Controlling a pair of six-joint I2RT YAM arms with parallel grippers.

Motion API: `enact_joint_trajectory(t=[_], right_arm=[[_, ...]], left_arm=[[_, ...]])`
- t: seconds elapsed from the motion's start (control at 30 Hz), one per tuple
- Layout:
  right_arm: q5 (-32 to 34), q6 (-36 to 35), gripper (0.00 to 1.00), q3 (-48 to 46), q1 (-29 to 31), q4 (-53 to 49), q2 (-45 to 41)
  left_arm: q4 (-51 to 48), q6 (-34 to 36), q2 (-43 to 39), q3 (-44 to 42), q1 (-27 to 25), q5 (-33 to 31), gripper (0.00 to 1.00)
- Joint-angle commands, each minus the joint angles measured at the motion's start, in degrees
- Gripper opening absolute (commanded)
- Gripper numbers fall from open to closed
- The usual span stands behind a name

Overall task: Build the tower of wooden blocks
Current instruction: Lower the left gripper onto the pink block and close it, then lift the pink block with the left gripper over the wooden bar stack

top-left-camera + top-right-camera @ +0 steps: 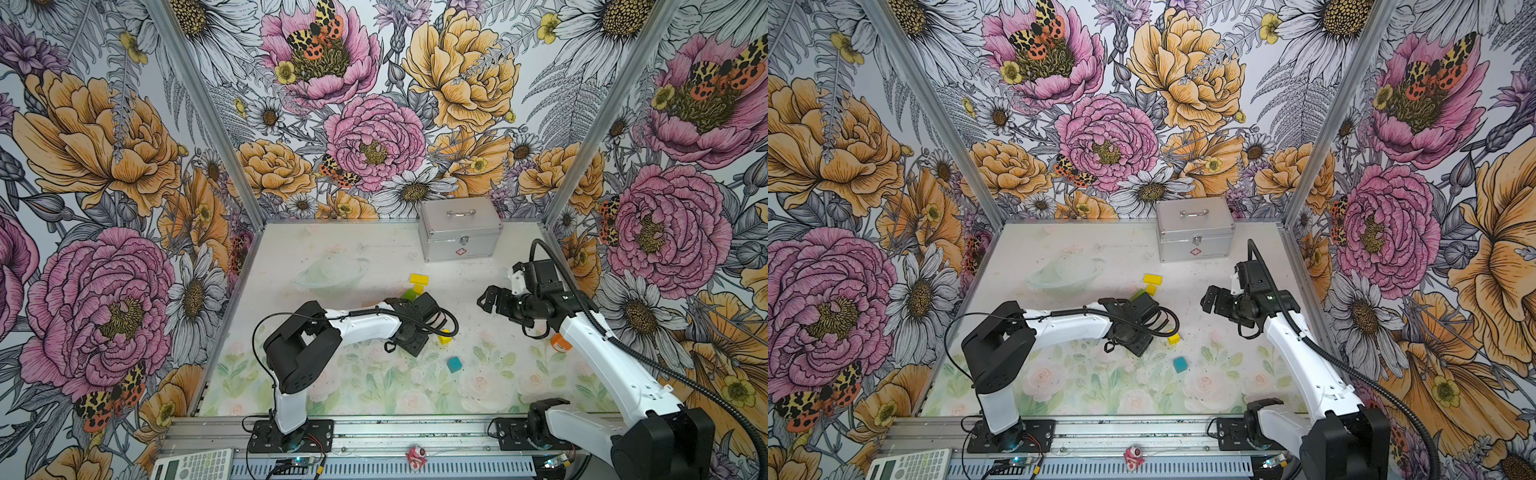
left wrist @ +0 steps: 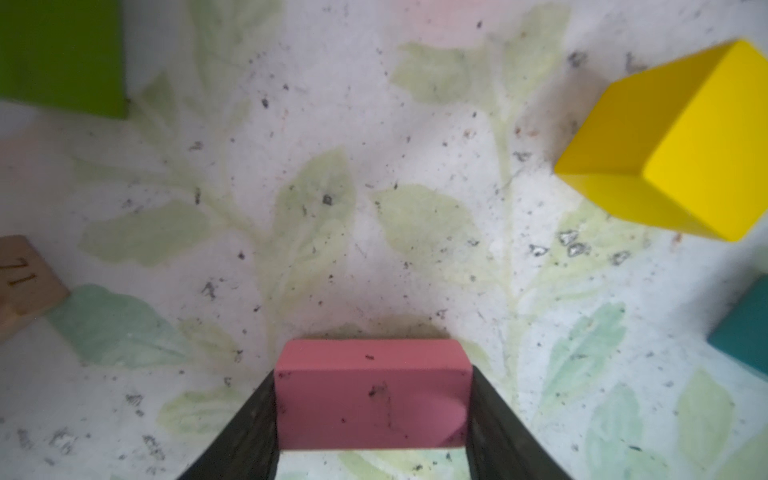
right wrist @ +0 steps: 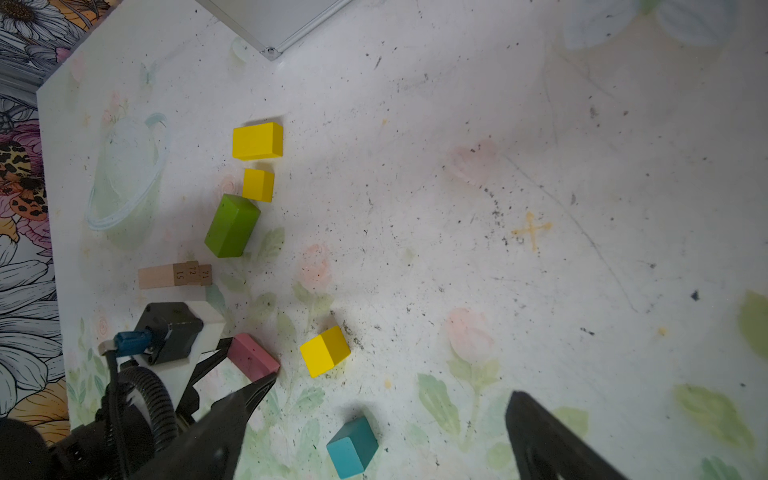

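Note:
My left gripper (image 2: 372,372) is shut on the pink slab (image 2: 372,399), which lies on the table (image 3: 415,208); in both top views the wrist hides the slab. Beside it sit a yellow cube (image 1: 445,337) (image 3: 325,351) and a teal cube (image 1: 454,364) (image 3: 352,446). Farther back lie the green bar (image 3: 232,226), another yellow cube (image 3: 258,185) and the yellow slab (image 3: 257,141). Three tan bars (image 3: 174,275) lie stacked one on another. A small tower is in view. My right gripper (image 1: 490,297) (image 3: 392,384) hangs open and empty to the right.
A silver metal case (image 1: 461,228) stands at the back of the table. An orange-capped item (image 1: 561,344) sits under the right arm. A calculator (image 1: 191,463) lies on the front rail. Flowered walls close in the left, back and right sides.

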Motion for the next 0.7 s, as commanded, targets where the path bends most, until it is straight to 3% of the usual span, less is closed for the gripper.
enact_joint_trajectory(t=[0.0, 0.27, 0.67], right_arm=[[-0.44, -0.38, 1.00, -0.54, -0.34, 1.35, -0.96], [-0.53, -0.47, 1.00, -0.92, 0.00, 2.84, -0.36], [-1.52, -1.35, 1.00, -2.41, 0.25, 5.95, 1.20]], left_arm=[[-5.37, -3.33, -4.11, 3.43, -0.27, -4.54, 0.56], [-12.99, -9.40, -10.10, 7.14, 2.33, -10.60, 0.58], [-13.76, -12.76, -13.50, 4.83, 13.47, -9.14, 0.58]])
